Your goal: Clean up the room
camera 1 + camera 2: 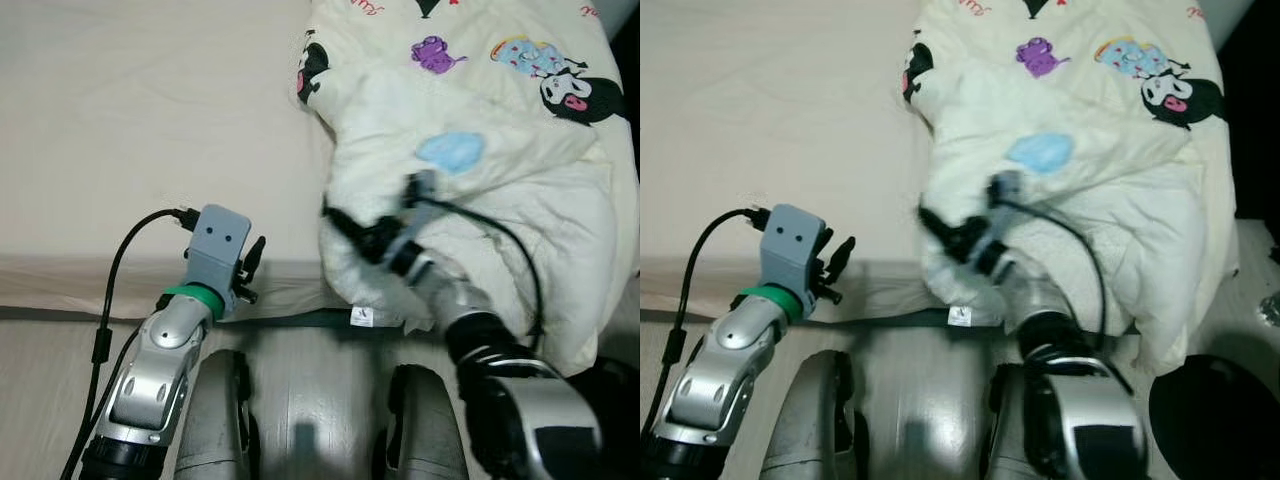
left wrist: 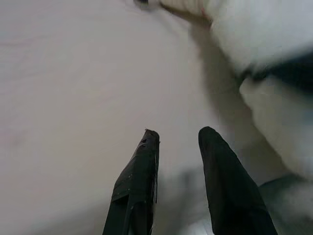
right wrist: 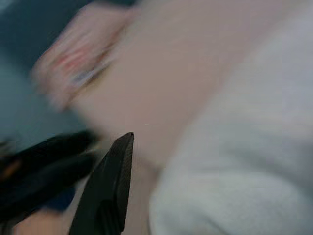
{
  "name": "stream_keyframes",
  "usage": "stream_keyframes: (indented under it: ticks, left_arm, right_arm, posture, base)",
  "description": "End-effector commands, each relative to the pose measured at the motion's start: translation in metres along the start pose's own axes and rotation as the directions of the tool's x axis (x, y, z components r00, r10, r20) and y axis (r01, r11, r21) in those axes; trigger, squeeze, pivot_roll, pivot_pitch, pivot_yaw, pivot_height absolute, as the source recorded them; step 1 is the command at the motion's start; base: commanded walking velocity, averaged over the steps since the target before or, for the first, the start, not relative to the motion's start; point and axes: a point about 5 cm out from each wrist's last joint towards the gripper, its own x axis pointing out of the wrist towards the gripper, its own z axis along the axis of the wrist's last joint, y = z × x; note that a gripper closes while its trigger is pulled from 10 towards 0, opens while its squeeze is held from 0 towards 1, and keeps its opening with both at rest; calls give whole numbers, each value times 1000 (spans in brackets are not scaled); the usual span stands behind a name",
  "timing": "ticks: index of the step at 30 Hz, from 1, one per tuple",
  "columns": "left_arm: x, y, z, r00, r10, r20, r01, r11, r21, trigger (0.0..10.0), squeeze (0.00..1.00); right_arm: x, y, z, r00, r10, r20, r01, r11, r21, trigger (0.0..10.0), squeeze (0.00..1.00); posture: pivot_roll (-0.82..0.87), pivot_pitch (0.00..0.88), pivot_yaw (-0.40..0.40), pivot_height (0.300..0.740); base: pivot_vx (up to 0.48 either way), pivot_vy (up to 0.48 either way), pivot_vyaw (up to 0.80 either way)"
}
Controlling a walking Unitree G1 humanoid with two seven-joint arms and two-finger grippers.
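Right gripper [image 1: 345, 225] sits at the near edge of the cream cartoon-print comforter [image 1: 480, 180], its black fingers laid against the bunched fabric at the bundle's lower corner. Whether those fingers have pinched cloth or merely rest on it I cannot tell: the head views show them blurred, and the right wrist view gives only dark finger shapes, some blurred, beside a pale, out-of-focus mass. Reaching for that corner makes sense if the aim is to drag or spread the cover, since a hem gives something to hold.

Beyond and to the far side of this gripper the comforter is heaped up, crumpled, with a blue patch and printed characters on top, and its outer side spills over the bed's edge toward the floor. Just below the gripper a small white care label [image 1: 361, 317] hangs from the hem.

Left gripper [image 1: 250, 268] hovers well apart from the other, at the bed's front edge, over the bare beige sheet [image 1: 150, 120]. Its two fingers [image 2: 142, 186] stand slightly parted with nothing between them, and the comforter lies off to its right, not touching. It seems held ready to take a second corner.

Judging by the heap, the bed is not yet made.
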Motion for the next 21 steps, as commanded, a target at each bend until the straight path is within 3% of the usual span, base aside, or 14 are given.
stream_keyframes:
  ticks: [1,4,5,6,9,10,11,16,18,19,20,21]
  left_arm:
    - [0,4,-3,1000,21,-11,-21,1000,-12,10000,0]
    - [3,14,3,998,57,2,-57,998,-34,10000,0]
    - [5,24,7,995,100,9,-99,994,-54,10000,0]
    - [5,24,7,995,100,9,-99,994,-54,10000,0]
    - [7,46,14,981,193,25,-191,979,-71,10000,0]
    - [8,55,17,973,227,33,-224,972,-70,10000,0]
    - [7,62,19,966,255,41,-252,966,-61,10000,0]
    - [6,73,22,957,285,59,-284,958,-23,10000,0]
    - [3,80,25,957,280,79,-284,958,39,10000,0]
    - [3,80,25,961,263,83,-269,962,57,10000,0]
    - [3,77,25,970,226,86,-233,970,74,10000,0]
    - [3,77,25,970,226,86,-233,970,74,10000,0]
  right_arm:
    - [11,15,-3,991,124,-58,-126,991,-36,0,0]
    - [25,33,-9,963,246,-112,-253,966,-53,0,0]
    - [34,46,-14,938,314,-144,-324,945,-52,0,0]
    - [34,46,-14,938,314,-144,-324,945,-52,0,0]
    - [49,71,-30,878,425,-222,-445,895,-47,0,0]
    - [54,80,-37,853,457,-252,-481,876,-41,1647,0]
    - [56,88,-46,830,479,-284,-508,860,-34,10000,0]
    - [57,100,-61,786,528,-321,-559,829,-5,10000,0]
    - [53,107,-72,755,561,-338,-585,810,38,10000,0]
    - [49,106,-79,756,549,-358,-572,819,48,10000,0]
    - [47,99,-87,796,464,-390,-492,870,30,10000,0]
    - [47,99,-87,796,464,-390,-492,870,30,10000,0]
  posture:
    - [144,214,68,575]
    - [139,210,58,575]
    - [142,204,47,575]
    - [142,204,47,575]
    - [150,199,37,575]
    - [151,198,36,575]
    - [156,193,32,575]
    - [155,184,28,575]
    - [150,179,25,575]
    - [145,175,22,575]
    - [141,172,18,575]
    - [141,172,18,575]
  base:
    - [0,0,0]
    - [0,0,0]
    - [0,0,0]
    - [0,0,0]
    - [0,0,0]
    - [0,0,0]
    - [0,0,0]
    - [0,0,0]
    - [0,0,0]
    - [0,0,0]
    - [0,0,0]
    - [0,0,0]
